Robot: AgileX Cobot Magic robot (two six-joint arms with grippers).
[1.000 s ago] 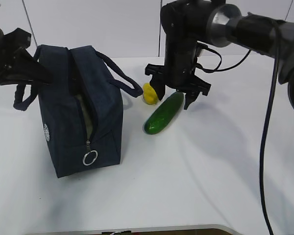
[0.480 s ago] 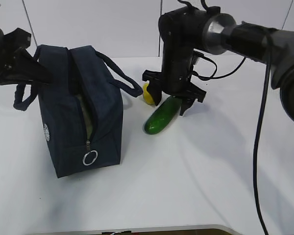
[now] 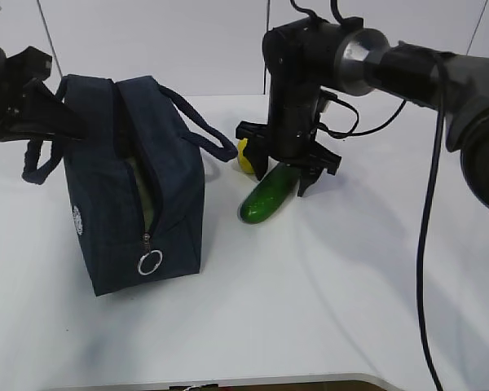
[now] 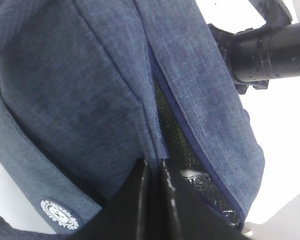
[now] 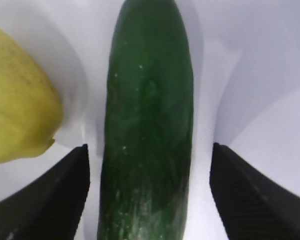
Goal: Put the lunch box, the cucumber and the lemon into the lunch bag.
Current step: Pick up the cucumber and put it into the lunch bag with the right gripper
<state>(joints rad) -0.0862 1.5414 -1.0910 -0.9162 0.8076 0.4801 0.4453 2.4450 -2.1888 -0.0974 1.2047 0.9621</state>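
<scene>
Dark navy lunch bag (image 3: pixel 134 183) standing upright on the white table (image 3: pixel 310 309), left of the middle, zipper run open along the top and down the near end, silver ring pull (image 3: pixel 150 262) hanging low on that end. Small white round emblem (image 3: pixel 77 221) on the bag's left side. Two loop handles, one drooping toward the right (image 3: pixel 197 122), the other on the left by the left arm. Through the open slit, a pale surface just visible inside in the exterior view; cannot tell what it is. Shiny dark lining (image 4: pixel 187 160) seen through the gap in the left wrist view.

Left gripper (image 4: pixel 152 200) at the bag's top left edge, fingers (image 4: pixel 172 210) pressed together, with the bag's cloth right at their tips; whether cloth is actually pinched between them cannot be told.

Cucumber (image 3: pixel 266 196) lying on the table to the right of the bag, slanted, near end toward the camera. Lemon (image 3: pixel 245 156) just beside the cucumber's far end, on its left, partly hidden behind the right arm.

Right gripper (image 3: pixel 288 173) pointing straight down over the cucumber's far half, fingers (image 5: pixel 45 195) spread wide, one on either side of the cucumber (image 5: pixel 147 125), neither touching it. Lemon (image 5: pixel 20 100) outside the left-hand finger, close to the cucumber.
</scene>
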